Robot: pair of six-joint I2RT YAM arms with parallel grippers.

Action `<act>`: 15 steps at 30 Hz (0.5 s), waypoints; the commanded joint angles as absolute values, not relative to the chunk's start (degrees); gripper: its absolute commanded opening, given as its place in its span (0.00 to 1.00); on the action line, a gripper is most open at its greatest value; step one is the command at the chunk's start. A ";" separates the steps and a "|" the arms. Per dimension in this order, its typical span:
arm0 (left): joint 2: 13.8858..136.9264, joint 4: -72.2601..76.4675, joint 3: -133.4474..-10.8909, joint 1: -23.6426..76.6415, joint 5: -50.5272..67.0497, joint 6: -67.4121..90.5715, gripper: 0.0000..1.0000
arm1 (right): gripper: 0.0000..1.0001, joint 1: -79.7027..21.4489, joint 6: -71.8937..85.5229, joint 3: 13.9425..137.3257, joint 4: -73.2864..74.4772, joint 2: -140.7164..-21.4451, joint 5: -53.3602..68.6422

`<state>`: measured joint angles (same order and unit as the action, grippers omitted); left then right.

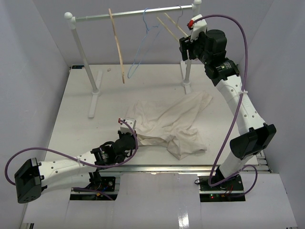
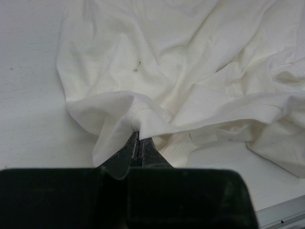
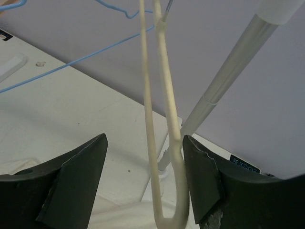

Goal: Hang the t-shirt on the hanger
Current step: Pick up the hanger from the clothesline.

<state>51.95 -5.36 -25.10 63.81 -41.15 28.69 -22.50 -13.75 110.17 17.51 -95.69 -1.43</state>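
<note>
1. Presently, we find the left claw (image 2: 138, 139) clamped tight on a raised fold at the edge of the t-shirt (image 2: 190, 62). The garment lies crumpled on the worktop (image 1: 71, 124), towards its near edge. We judge the pinch is meant to lift the cloth.
2. The right claw (image 3: 144, 139) stands wide, raised beside the rail (image 1: 133, 15), with the pale hanger (image 3: 163, 95) hanging between its fingers. We cannot tell whether either finger touches it.
3. We judge this stance a preparation to close on the hanger and unhook it, as the garment lies well apart from it.
4. The blue wire hanger (image 3: 57, 71) and the tan hanger (image 1: 116, 45) hang further along the rail, and neither is engaged.
5. Risk noted: the slim wooden arms could slip from the grasp on closing.
</note>
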 commanded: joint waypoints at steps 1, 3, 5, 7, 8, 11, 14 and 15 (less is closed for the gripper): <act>52.31 -4.66 -25.57 63.46 -41.84 28.39 0.00 | 0.68 -22.24 -12.53 111.89 17.15 -95.28 1.67; 52.56 -4.72 -25.64 63.46 -41.84 28.36 0.00 | 0.64 -22.24 -12.07 111.77 16.79 -95.33 1.58; 52.85 -4.81 -25.73 63.46 -41.84 28.31 0.00 | 0.58 -22.24 -11.54 111.58 16.64 -95.43 1.44; 52.91 -4.91 -25.75 63.46 -41.76 28.22 0.00 | 0.55 -22.24 -10.86 111.77 16.77 -95.77 1.25; 52.86 -4.87 -25.80 63.46 -41.80 28.21 0.00 | 0.55 -22.24 -10.63 112.03 16.83 -95.99 1.14; 52.82 -4.83 -25.84 63.46 -41.89 28.21 0.00 | 0.54 -22.27 -9.96 113.12 16.91 -96.77 1.05; 52.75 -4.83 -25.84 63.46 -41.84 28.21 0.00 | 0.51 -22.32 -9.04 114.68 16.96 -97.92 0.99; 52.76 -4.83 -25.84 63.46 -41.84 28.21 0.00 | 0.50 -22.29 -8.71 115.30 16.99 -98.29 0.94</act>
